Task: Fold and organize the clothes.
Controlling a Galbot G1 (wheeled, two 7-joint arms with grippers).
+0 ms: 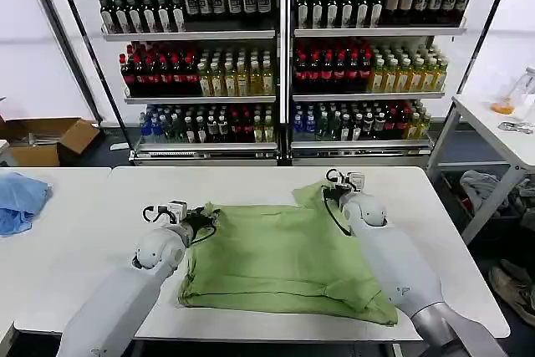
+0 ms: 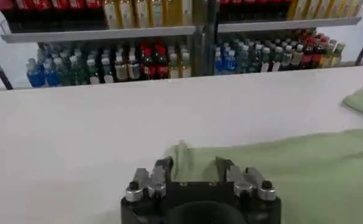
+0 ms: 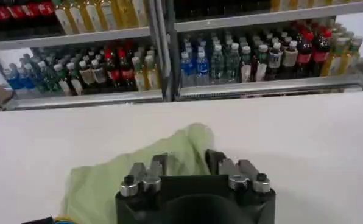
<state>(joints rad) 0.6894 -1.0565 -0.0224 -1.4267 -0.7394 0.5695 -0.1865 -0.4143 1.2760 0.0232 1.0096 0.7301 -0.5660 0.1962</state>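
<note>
- A light green shirt [image 1: 280, 261] is lying mostly flat on the white table [image 1: 251, 181], bunching up at my two far corners.

Head cam looks forward and down from above the desk [image 1: 251, 181], taking in both arms, the shirt [image 1: 284, 261] and bottle shelves [image 1: 280, 56] at the far wall. Left wrist cam sits low, just behind the left end effector [image 2: 193, 167], facing across the desk toward the shelves. Right wrist cam sits likewise behind the right end effector [image 3: 184, 161], same heading. All three share the shirt, desk top and shelves.
</note>
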